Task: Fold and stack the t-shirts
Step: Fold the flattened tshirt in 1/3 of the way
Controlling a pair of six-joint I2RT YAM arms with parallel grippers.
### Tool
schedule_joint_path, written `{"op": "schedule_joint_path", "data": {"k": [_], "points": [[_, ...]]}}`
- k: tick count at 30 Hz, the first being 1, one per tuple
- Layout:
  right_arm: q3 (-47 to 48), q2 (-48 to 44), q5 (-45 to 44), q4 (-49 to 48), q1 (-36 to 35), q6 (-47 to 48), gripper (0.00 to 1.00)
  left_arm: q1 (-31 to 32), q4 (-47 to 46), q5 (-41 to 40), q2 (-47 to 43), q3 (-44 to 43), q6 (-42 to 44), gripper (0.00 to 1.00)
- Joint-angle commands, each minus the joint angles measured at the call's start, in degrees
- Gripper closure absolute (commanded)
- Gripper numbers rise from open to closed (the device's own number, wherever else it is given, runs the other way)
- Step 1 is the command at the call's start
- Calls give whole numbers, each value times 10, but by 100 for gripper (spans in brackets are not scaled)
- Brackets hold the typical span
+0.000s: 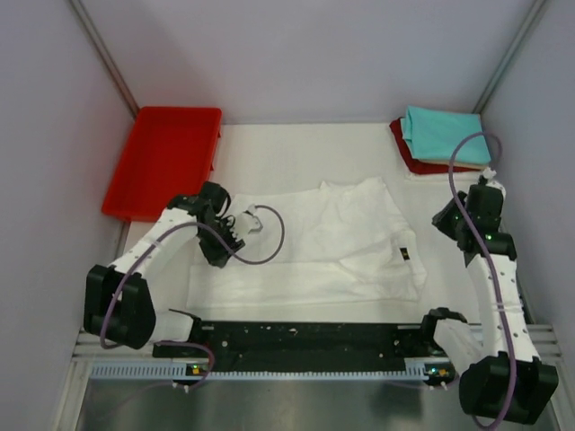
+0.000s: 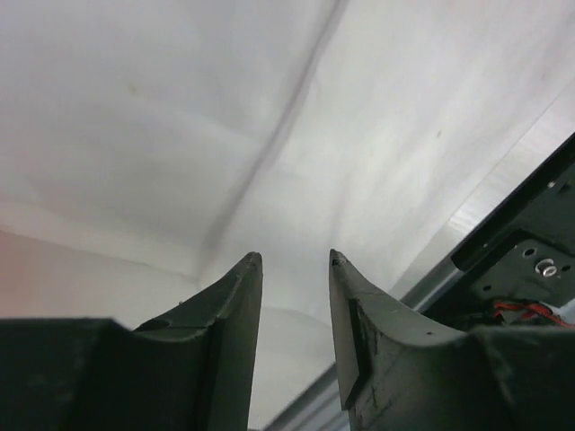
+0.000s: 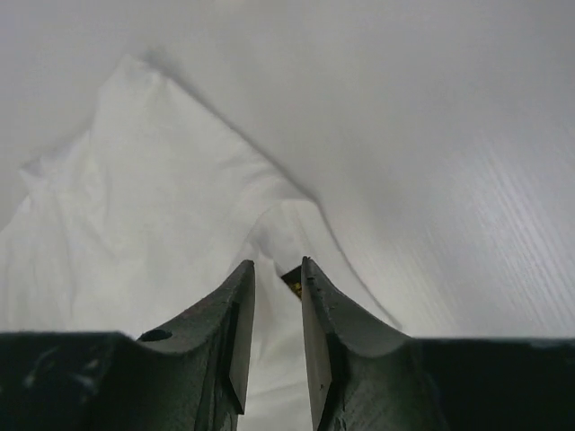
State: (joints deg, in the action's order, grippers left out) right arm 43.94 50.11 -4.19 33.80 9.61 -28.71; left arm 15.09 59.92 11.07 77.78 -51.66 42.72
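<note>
The white t-shirt [image 1: 341, 242] lies spread flat in the middle of the table, its small dark neck label [image 1: 404, 254] near its right side. No print shows on it. My left gripper [image 1: 225, 251] is open and empty above the shirt's left part, with white cloth [image 2: 135, 135] below the left gripper [image 2: 296, 258]. My right gripper [image 1: 442, 218] is raised just right of the shirt, jaws a little apart and empty. The right gripper [image 3: 278, 263] faces the shirt [image 3: 135, 197] and its label [image 3: 291, 277]. The folded teal shirt [image 1: 440, 133] tops a stack on the cream shirt [image 1: 449, 165] and the dark red shirt [image 1: 404, 153] at the back right.
A red plastic tray [image 1: 162, 162] stands at the back left. A black rail [image 1: 296, 334] runs along the near edge between the arm bases and also shows in the left wrist view [image 2: 530, 233]. Grey walls close in both sides and the back.
</note>
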Motion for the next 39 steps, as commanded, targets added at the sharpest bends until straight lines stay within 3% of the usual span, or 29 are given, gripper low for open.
{"op": "schedule_joint_path", "data": {"k": [1,4,5,9,14,21,28,34,39], "points": [[7,87,190,37,-27,46,76,79,29,105,-10,-122,22,60],[-3,132,210,50,-62,38,98,152,14,130,25,-171,11,62],[-5,136,201,63,-70,41,100,173,-1,128,36,-176,1,64],[-32,146,193,79,-93,34,100,237,-64,97,96,-168,-34,73],[-39,186,164,64,-136,13,100,274,-115,83,158,-129,-57,77],[-46,256,129,23,-138,0,100,284,-137,60,187,-99,-63,77],[-34,292,155,-34,-168,-39,100,285,-136,48,191,-100,-61,77],[42,321,143,-87,-194,-83,100,285,-135,40,174,-96,-55,77],[171,456,182,-133,-234,-115,100,285,-130,33,165,-103,-49,76]]}}
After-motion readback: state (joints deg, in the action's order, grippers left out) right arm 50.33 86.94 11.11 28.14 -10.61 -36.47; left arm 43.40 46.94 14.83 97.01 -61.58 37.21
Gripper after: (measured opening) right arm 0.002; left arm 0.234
